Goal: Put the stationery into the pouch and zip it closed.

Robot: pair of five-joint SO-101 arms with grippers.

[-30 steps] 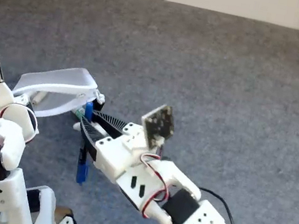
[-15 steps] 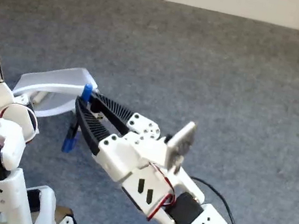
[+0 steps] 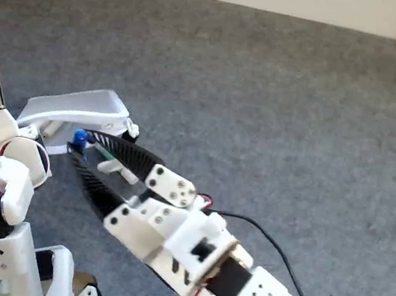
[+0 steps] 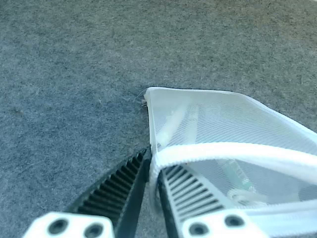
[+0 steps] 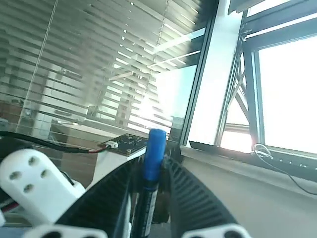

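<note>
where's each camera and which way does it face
High view: fixed above the table, looking down; both arms, right tool at the pouch.
Left wrist view: on that arm, facing the pouch; left tool clamps its rim.
Right wrist view: tilted up at windows; its tool grips a blue pen.
High and left wrist views share the pouch.

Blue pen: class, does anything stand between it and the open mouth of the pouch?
Nothing visible does. The blue pen, clamped in the right end effector, sits right at the mouth of the pouch. The left end effector only pinches the pouch's rim.
</note>
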